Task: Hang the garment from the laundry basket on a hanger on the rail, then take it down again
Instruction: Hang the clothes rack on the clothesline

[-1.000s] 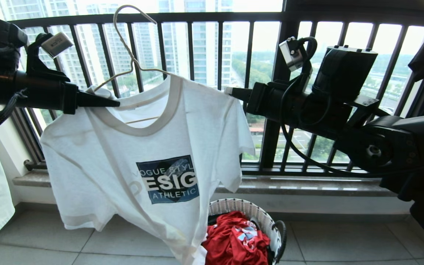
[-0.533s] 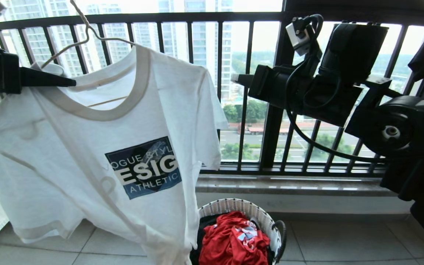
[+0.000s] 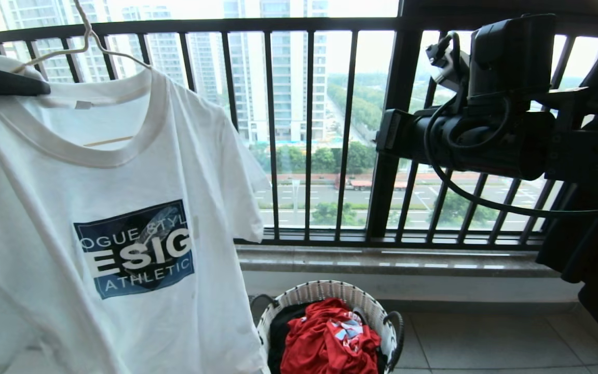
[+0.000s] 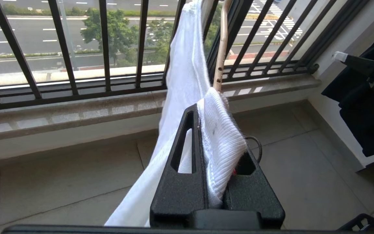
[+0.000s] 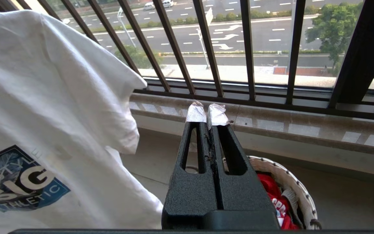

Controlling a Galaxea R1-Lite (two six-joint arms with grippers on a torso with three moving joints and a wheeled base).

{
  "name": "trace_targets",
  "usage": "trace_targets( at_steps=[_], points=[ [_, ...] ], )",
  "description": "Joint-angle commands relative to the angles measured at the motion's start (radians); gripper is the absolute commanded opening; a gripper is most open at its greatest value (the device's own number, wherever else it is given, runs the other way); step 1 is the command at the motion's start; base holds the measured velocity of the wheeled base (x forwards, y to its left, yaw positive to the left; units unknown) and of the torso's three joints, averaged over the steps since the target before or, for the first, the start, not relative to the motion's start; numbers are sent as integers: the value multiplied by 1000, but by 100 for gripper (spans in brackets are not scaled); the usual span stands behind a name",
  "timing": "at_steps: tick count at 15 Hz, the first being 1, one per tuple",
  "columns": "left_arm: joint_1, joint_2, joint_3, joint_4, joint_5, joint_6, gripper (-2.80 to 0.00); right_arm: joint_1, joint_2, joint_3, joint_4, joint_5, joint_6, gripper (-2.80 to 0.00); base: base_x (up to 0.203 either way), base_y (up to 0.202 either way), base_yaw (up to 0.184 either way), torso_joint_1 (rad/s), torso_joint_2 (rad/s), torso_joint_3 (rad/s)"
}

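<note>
The garment (image 3: 122,208), a white T-shirt with a blue square logo, hangs on the thin cream hanger (image 3: 89,39) at the left of the head view. My left gripper (image 3: 44,87) reaches in from the upper left edge. It is shut on the garment's ribbed collar (image 4: 221,143) beside the hanger's arm (image 4: 221,55). My right gripper (image 5: 207,113) is shut with nothing in it, out to the right of the garment's sleeve (image 5: 122,107) and apart from it. The laundry basket (image 3: 325,290) stands on the floor below. The rail is out of view.
A red garment (image 3: 330,337) lies in the basket. Black window railing bars (image 3: 309,130) and a stone sill (image 3: 382,259) run behind the shirt. Dark clothing (image 3: 595,249) hangs at the far right behind my right arm (image 3: 486,145). The floor (image 3: 486,343) is tiled.
My left gripper has carried the garment and hanger to the left and upward. My right gripper, which was at the garment's shoulder, has come away and pulled back to the right.
</note>
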Motion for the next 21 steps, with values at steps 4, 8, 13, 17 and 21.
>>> trace_targets(
  at_steps=[4, 8, 13, 17, 21],
  points=[
    [-1, -65, 125, -25, -5, -94, -280, 12, -107, 82, 11, -18, -43, -280, 0, 0, 0, 0, 0, 0],
    [-87, -42, 156, -185, 134, -159, -280, 31, -82, 77, 20, -86, -71, -280, 0, 0, 0, 0, 0, 0],
    [-275, -47, 198, -209, 424, -160, -280, 37, -59, 100, 25, -207, -76, -280, 0, 0, 0, 0, 0, 0],
    [-339, -66, 212, -210, 576, -149, -280, 36, -102, 156, 26, -211, -84, -280, 0, 0, 0, 0, 0, 0],
    [-360, -75, 228, -210, 576, -145, -280, 36, -135, 173, 21, -211, -113, -280, 0, 0, 0, 0, 0, 0]
  ],
)
